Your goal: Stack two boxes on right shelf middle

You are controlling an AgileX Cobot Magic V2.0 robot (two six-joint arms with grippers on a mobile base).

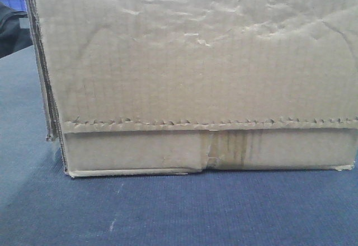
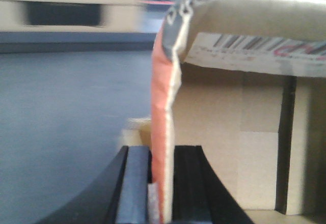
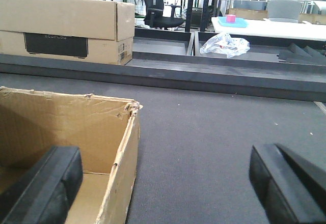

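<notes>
With the left pincer point(image 2: 162, 186) pinching only the carton point(image 2: 224, 127) wall and the right pincer point(image 3: 165, 178) wide astride it, lifting risked tearing or tilting.

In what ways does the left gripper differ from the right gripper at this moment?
The left gripper is shut on a box's orange-faced wall; the right gripper is open wide and holds nothing. The left gripper's fingers press both sides of that wall, while the right gripper has one finger over a torn open carton and the other over the grey carpet. Both have dark fingers.
</notes>
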